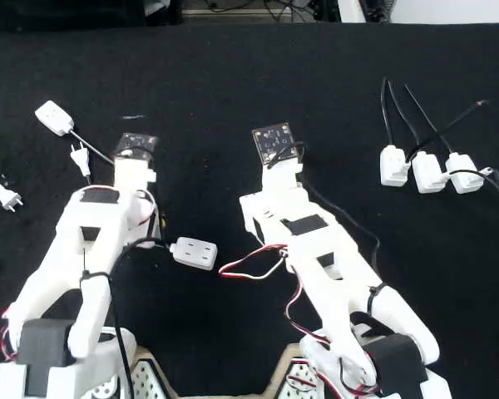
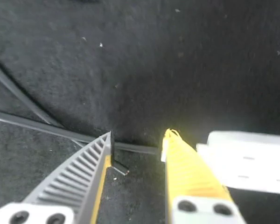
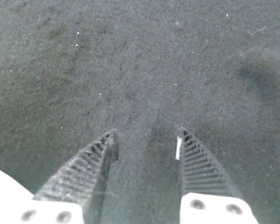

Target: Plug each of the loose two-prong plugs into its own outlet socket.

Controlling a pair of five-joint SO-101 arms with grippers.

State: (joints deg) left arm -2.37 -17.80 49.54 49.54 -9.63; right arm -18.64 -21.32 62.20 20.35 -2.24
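Beside left gripper [image 2: 137, 140], white outlet socket [image 2: 245, 161]

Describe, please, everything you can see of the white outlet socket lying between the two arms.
The white outlet socket is a rounded rectangular block, plastic by its look, lying flat on the black cloth between the arms. Small dark slots mark its top, with no plug in them. A black cable leaves its end nearest the left arm.

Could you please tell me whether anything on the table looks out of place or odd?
Nothing looks damaged or spilled. One loose plug and a second plug lie unplugged near the table's left side. A white socket lies by itself between the arms, with its cord trailing toward the left arm.
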